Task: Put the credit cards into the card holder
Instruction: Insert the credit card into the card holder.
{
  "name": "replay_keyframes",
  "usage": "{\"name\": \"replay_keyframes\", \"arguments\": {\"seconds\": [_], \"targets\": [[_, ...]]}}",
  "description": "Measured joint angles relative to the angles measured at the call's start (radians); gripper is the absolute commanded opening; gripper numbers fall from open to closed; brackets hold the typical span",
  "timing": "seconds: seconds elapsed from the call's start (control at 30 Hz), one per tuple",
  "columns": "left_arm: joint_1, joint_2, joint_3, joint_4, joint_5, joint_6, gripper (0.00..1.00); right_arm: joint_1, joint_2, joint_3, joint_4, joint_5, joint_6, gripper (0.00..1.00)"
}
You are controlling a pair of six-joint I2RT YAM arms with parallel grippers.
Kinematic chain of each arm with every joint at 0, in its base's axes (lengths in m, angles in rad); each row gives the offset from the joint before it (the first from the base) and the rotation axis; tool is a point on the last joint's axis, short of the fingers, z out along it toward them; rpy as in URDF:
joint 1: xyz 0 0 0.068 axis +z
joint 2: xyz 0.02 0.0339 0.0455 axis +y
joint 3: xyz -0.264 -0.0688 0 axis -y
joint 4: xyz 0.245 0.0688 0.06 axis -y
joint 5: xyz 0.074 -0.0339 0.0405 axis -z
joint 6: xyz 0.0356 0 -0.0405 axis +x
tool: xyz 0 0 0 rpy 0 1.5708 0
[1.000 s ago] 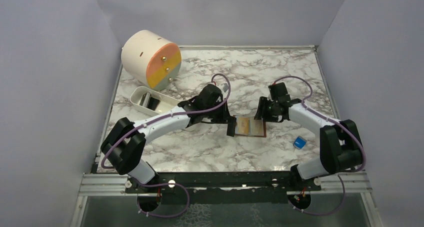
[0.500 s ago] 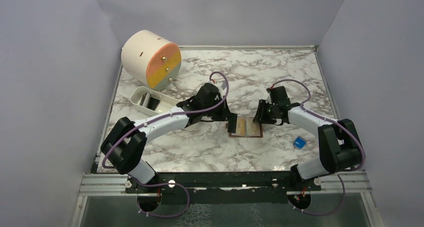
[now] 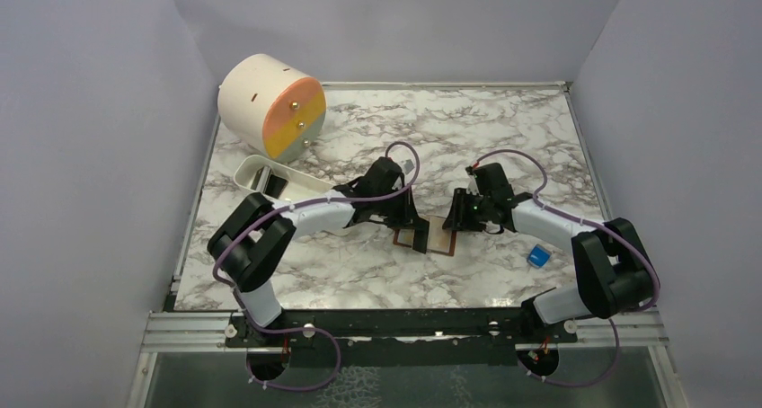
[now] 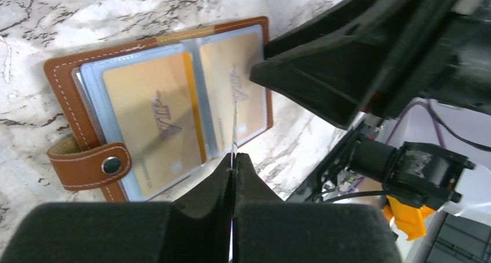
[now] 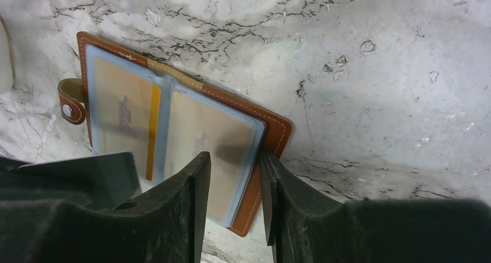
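Note:
The brown card holder lies open on the marble, with orange-yellow cards in its pale blue pockets and its snap tab at one edge. My left gripper is shut on a thin card, seen edge-on, standing just above the right pocket. In the top view the left gripper is over the holder. My right gripper is open, its fingertips either side of the holder's outer edge. It sits at the holder's right end in the top view.
A white oblong tray with dark cards stands at the left. A cream drum with an orange face is at the back left. A small blue block lies by the right arm.
The card holder and the right gripper have shifted left and slightly nearer. The left gripper with its card is now over the holder, which has slid left beneath it.

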Motion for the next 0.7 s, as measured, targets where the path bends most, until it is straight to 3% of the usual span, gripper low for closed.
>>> {"name": "replay_keyframes", "arguments": {"seconds": [0.7], "targets": [[0.002,0.162,0.129,-0.114,0.023,0.097,0.00,0.001,-0.008,-0.014,0.017,-0.001,-0.001,0.37]]}}
